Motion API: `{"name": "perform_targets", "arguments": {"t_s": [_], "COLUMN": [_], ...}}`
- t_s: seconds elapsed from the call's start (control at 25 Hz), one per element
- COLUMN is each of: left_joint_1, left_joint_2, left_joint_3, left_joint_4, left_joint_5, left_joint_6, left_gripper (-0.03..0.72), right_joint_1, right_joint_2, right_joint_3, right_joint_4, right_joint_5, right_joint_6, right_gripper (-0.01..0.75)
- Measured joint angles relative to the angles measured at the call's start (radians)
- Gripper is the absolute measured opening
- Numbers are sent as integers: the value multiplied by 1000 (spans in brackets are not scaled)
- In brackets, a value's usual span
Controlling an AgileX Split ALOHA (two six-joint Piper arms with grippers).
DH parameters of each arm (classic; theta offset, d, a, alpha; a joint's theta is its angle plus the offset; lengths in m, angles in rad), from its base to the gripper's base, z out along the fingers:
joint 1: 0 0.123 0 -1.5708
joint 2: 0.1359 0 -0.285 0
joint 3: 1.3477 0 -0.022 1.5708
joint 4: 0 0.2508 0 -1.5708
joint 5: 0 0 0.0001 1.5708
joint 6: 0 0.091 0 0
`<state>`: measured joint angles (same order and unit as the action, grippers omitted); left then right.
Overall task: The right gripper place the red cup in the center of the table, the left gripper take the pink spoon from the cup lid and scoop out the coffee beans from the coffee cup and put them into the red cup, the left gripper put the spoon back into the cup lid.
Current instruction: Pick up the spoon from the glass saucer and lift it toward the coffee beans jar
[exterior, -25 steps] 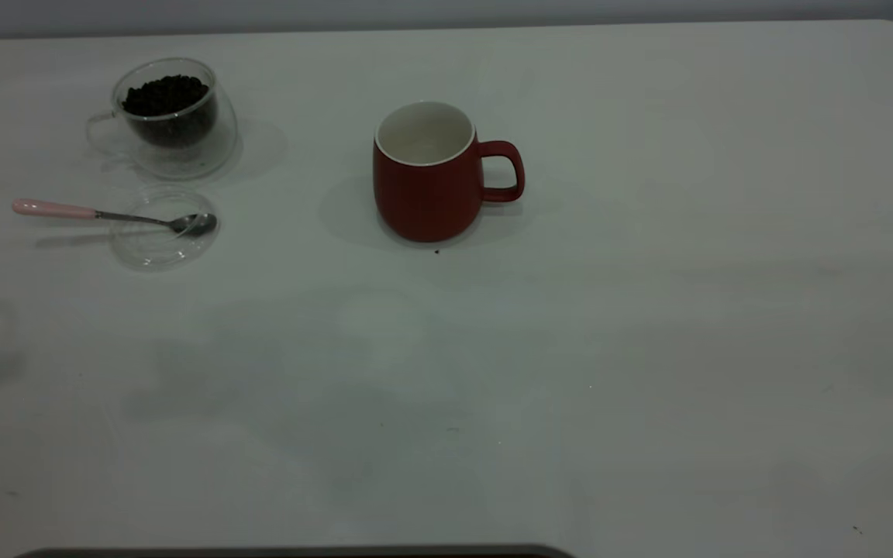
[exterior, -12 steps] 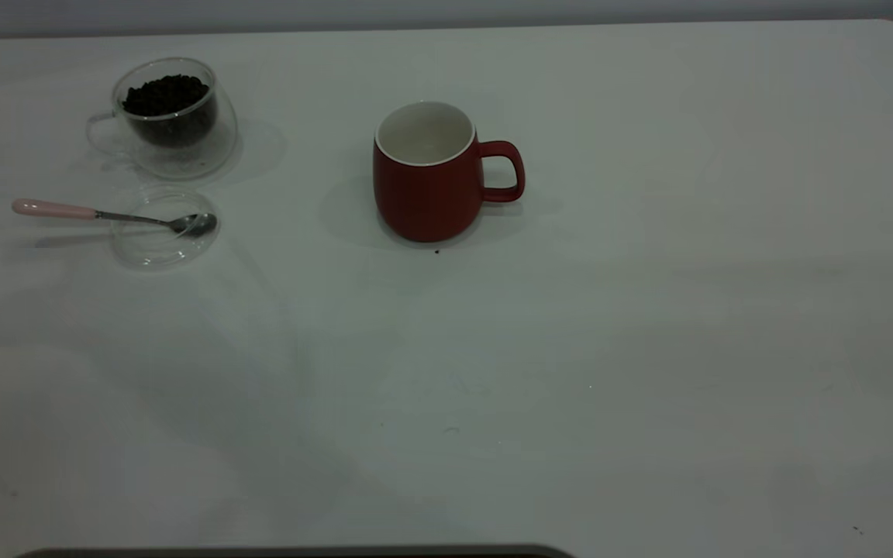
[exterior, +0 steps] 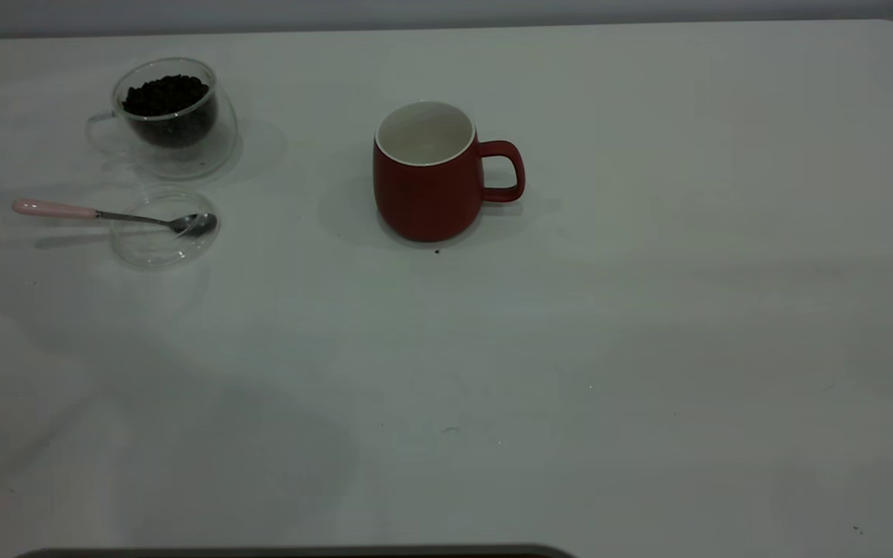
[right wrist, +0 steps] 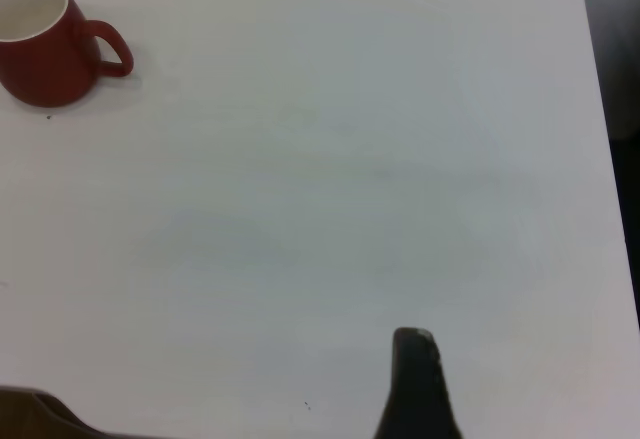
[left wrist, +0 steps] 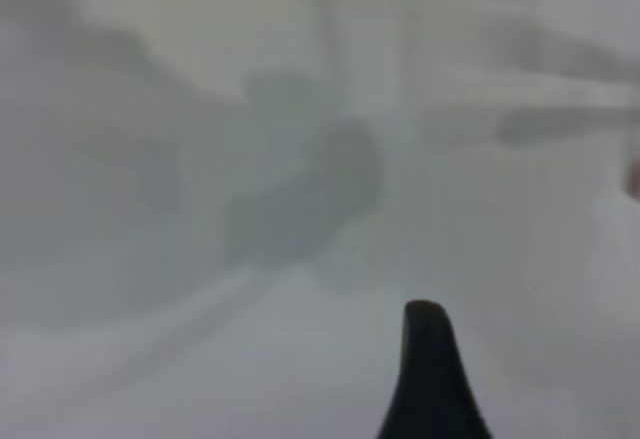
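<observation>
red cup [exterior: 426, 180] upright, upper centre of table [exterior: 648, 349] | pink spoon [exterior: 109, 215] across cup lid [exterior: 161, 232], upper left | both grippers' opening cannot be told

**Left wrist: one finger over a shadowed table**

One dark, tapering finger of the left hand [left wrist: 430, 379] rises from the frame's edge. Beyond it lies the pale table [left wrist: 150, 379], blurred and crossed by soft grey shadows. Whether the hand's fingers are parted or closed cannot be made out.
</observation>
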<state>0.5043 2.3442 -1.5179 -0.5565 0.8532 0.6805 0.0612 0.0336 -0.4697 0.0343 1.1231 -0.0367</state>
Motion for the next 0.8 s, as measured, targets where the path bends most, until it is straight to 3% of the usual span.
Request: {"name": "perform_targets", "arguments": {"t_s": [0.28, 0.56, 0.8], "left_joint_1": [-16, -25, -34], "left_joint_2": [21, 69, 106], "left_joint_3": [-9, -35, -36], "left_joint_4": [-25, -211, -233], "left_joint_5": [-64, 12, 27], "left_joint_6": [9, 139, 163], "left_gripper": [576, 588, 588], "right_joint_1": [0, 0, 0], "right_joint_2": [0, 0, 0], "right_joint_3": [0, 0, 0], "right_joint_4": [0, 0, 0], "right_joint_5": [0, 0, 0], "right_joint_6": [0, 0, 0], "right_gripper": [590, 590, 590]}}
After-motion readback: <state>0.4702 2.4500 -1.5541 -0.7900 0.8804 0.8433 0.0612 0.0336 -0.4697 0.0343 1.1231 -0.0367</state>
